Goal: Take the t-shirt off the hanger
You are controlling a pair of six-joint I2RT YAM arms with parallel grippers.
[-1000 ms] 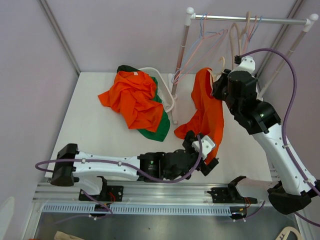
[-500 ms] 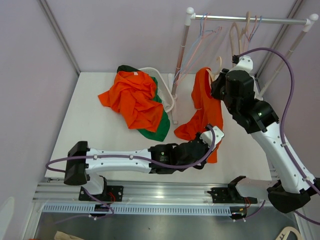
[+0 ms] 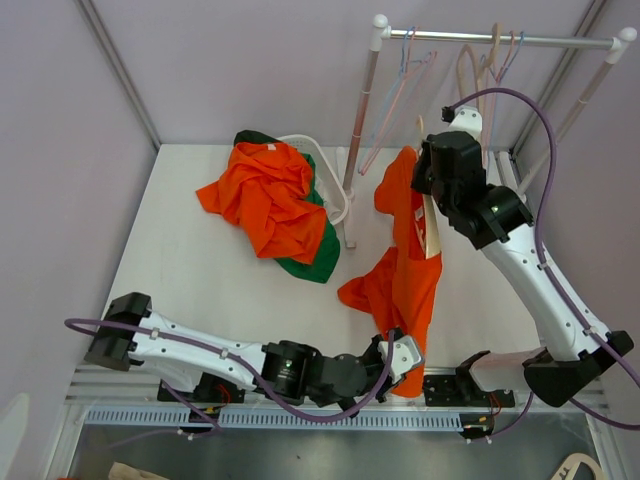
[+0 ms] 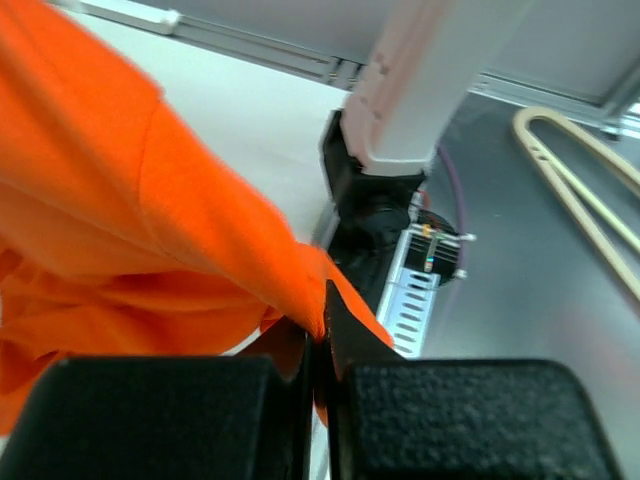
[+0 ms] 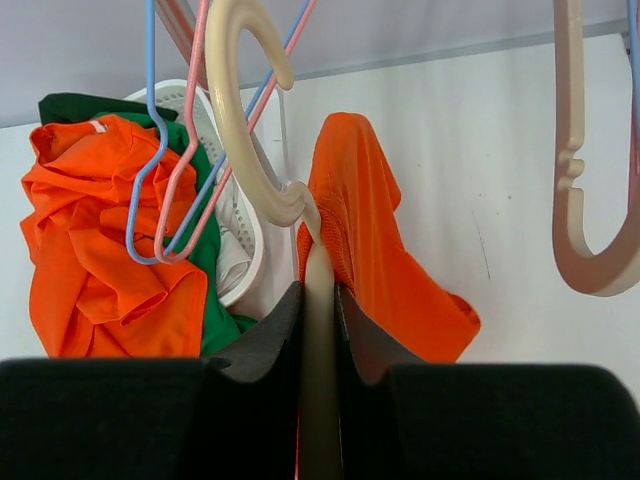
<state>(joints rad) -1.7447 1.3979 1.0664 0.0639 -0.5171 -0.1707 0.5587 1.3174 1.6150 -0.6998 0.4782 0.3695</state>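
Left end effector (image 4: 320, 335) pinches the taut orange t-shirt (image 3: 412, 270); right end effector (image 5: 318, 300) clamps its cream hanger (image 5: 318, 265).

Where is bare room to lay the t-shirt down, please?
The white tabletop is bare near left, between the orange and green clothes heap and left arm, and between the hanging orange t-shirt and right arm. Crowded near the pale rack.

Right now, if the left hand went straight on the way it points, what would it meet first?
Beyond the orange t-shirt it pinches, the left hand would probably meet the right arm's black base first; depth is hard to judge.
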